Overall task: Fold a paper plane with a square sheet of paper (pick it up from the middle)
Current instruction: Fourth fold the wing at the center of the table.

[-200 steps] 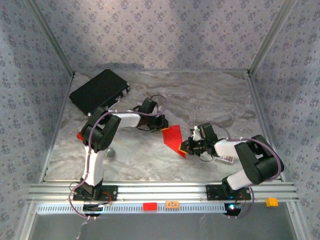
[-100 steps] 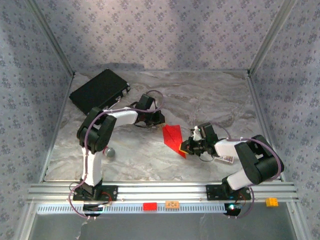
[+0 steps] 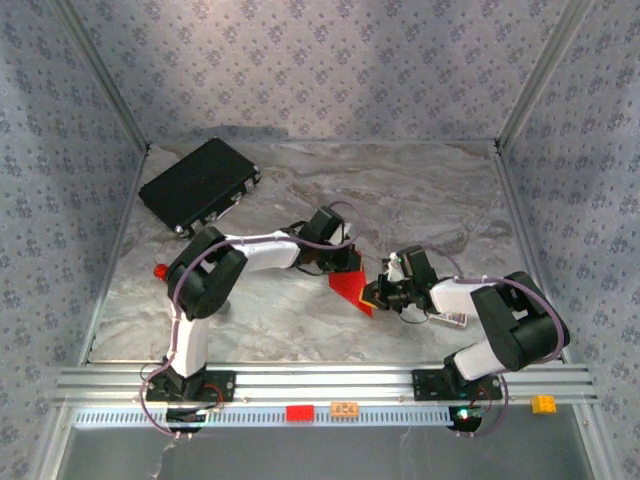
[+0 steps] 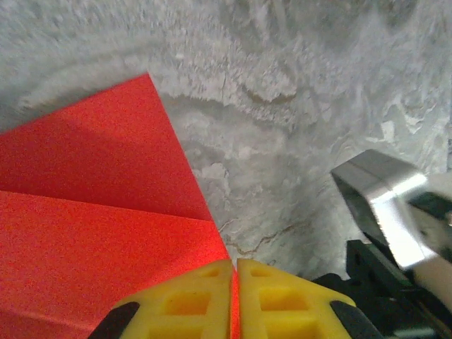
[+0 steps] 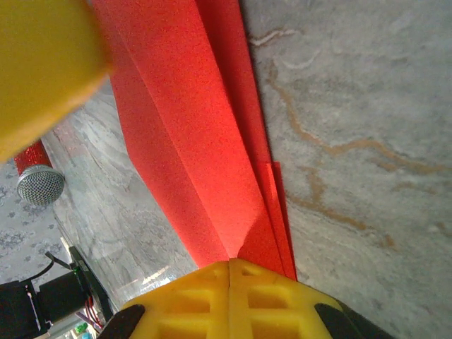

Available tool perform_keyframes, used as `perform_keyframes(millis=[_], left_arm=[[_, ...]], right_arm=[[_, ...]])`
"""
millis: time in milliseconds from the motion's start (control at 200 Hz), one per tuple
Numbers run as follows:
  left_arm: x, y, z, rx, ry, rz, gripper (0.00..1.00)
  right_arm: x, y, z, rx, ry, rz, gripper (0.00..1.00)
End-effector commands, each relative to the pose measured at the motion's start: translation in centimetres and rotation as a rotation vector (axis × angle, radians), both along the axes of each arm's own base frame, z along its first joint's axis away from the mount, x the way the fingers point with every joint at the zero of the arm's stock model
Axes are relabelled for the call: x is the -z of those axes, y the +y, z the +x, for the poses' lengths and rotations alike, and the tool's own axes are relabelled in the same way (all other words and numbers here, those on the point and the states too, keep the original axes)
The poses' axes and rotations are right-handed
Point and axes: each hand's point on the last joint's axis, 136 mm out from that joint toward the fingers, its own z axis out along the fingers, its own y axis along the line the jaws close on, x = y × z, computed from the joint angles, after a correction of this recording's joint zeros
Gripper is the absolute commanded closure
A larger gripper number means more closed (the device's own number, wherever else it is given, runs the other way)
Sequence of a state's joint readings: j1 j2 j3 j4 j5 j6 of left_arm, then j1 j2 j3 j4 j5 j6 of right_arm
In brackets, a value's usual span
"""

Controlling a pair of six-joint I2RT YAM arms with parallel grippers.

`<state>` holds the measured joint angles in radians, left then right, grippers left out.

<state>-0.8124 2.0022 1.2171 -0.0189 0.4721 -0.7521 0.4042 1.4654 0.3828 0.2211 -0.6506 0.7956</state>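
Resting near the back-left wall, the black case [image 3: 200,182] sits close beside the left arm's elbow. A small red-tipped object [image 3: 160,270] peeks out beside the left arm's elbow; the right wrist view shows it with a grey mesh head [image 5: 35,180].

Near the middle of the table [image 3: 430,190], the left gripper [image 3: 340,262] reaches in from the left. Its yellow pads [image 4: 191,300] are pressed together with only a sliver of red between them, pinching the far edge of the sheet of paper [image 3: 350,288]. The sheet is a creased red wedge with folded layers [image 4: 92,212], held between the two grippers.

Just to the right, the right gripper [image 3: 372,292] has its pads [image 5: 275,304] closed flat on the wedge's narrow near end [image 5: 191,162].

Bare marbled surface lies open behind the grippers and toward the right wall. Along the near rail sit a red block [image 3: 299,412], an orange block [image 3: 345,408] and a yellow block [image 3: 543,403].
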Motion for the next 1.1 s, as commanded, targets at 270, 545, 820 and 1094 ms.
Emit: perform_keyframes(millis=[270, 545, 820, 1094], left_arm=[[6.1, 2.7, -1.3, -0.046, 0.089, 0.124, 0.93], [6.9, 3.4, -1.8, -0.049, 0.099, 0.140, 0.93], [6.7, 3.1, -1.6, -0.037, 0.095, 0.139, 0.93], [6.8, 3.6, -1.3, -0.049, 0.099, 0.139, 0.93]], right_arm=[[-1.5, -0.9, -0.9, -0.003, 0.014, -0.041, 0.99], [-2.1, -0.9, -3.1, -0.059, 0.033, -0.015, 0.98], [0.7, -1.8, -4.2, -0.050, 0.112, -0.070, 0.99], [2.4, -3.8, -7.2, 0.025, 0.171, -0.089, 0.99]])
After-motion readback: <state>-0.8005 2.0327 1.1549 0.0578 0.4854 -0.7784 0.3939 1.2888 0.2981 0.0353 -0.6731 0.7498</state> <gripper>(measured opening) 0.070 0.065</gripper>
